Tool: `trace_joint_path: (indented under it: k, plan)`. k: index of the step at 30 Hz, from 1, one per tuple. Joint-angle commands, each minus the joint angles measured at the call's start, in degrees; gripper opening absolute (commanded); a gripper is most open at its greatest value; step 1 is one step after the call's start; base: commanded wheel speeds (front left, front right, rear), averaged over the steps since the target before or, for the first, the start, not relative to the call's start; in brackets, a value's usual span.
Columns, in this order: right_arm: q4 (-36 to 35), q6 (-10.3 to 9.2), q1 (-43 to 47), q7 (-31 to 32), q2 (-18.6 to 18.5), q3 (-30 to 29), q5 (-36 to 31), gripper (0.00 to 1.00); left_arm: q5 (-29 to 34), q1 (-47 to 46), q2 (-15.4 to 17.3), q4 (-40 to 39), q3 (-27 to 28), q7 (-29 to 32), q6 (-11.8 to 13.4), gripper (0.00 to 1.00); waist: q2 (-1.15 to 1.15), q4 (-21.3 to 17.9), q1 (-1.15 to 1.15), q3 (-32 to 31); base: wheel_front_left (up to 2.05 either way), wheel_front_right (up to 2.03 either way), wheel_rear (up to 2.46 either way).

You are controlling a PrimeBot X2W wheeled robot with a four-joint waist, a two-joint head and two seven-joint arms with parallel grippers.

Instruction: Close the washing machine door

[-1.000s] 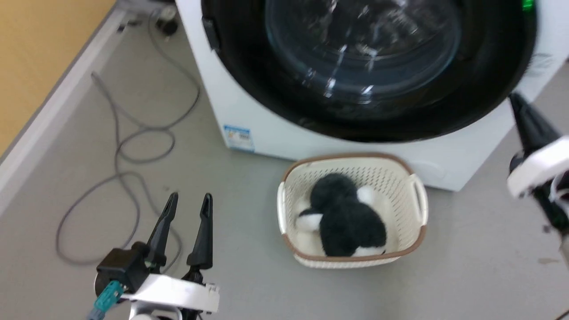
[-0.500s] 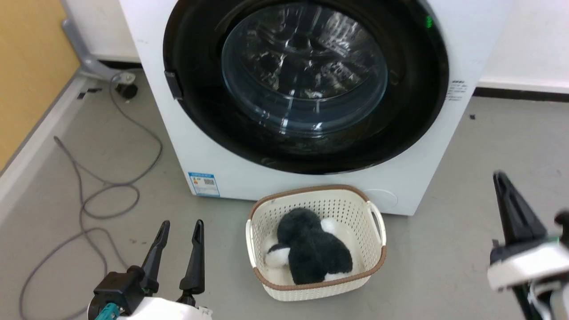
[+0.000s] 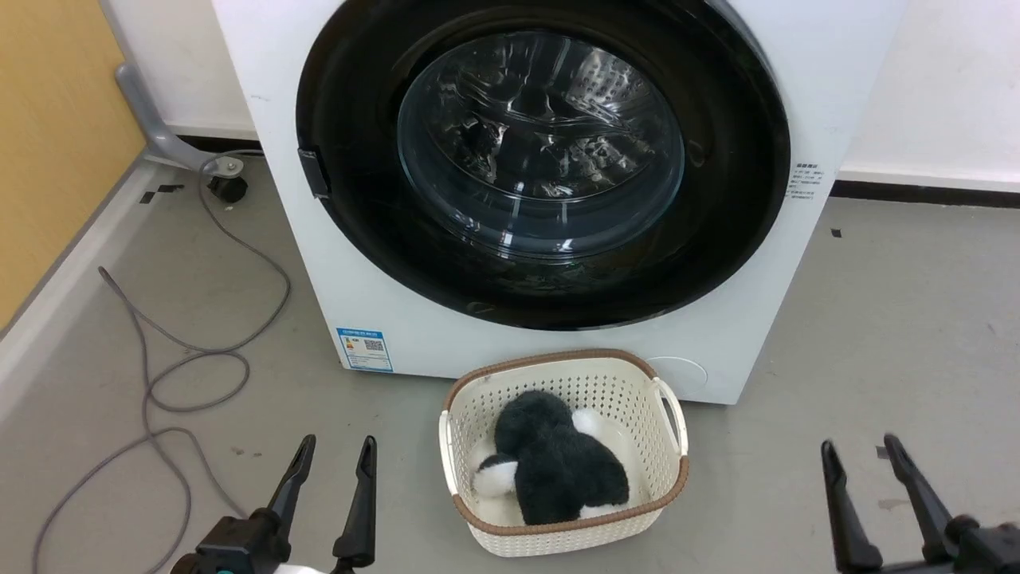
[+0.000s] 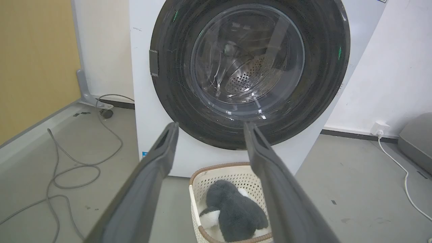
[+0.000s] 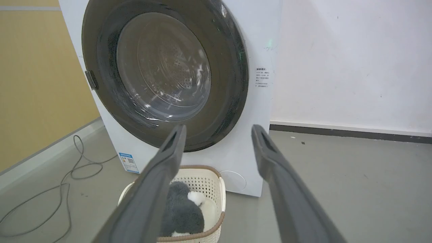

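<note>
Head view: one door (image 3: pixel 542 175), one basket (image 3: pixel 613 388)

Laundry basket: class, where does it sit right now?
In the head view, the laundry basket stands on the floor at lower centre, directly before the washing machine.

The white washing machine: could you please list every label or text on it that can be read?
Small blue sticker, low on the front of the white box-shaped washing machine: too small to read.
Dark print block right of the round black-framed glass door: blurred, unreadable.
</note>
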Motion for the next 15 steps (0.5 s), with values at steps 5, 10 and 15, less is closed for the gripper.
trace_joint_path:
  k: [5, 10, 15]
  plan:
    - [0.05, -0.05, 2.09, -0.16, 1.11, -0.67, -0.6, 1.0, 1.96, 1.11, 0.04, 0.15, 0.32, -0.25, 0.51, 1.0, 0.0, 0.15, 0.01, -0.35, 0.0, 0.0, 0.0]
    - [0.13, -0.05, 2.05, -0.21, 1.36, -0.83, -0.41, 1.0, 2.35, 1.33, 0.04, -0.01, 0.37, -0.25, 1.29, 1.0, 0.0, 0.08, 0.01, -0.4, 0.0, 0.0, 0.0]
    - [0.19, -0.05, 1.86, -0.23, 1.38, -0.88, -0.24, 1.0, 2.54, 1.35, 0.04, -0.01, 0.3, -0.25, 1.65, 1.0, 0.0, 0.06, 0.01, -0.23, 0.0, 0.0, 0.0]
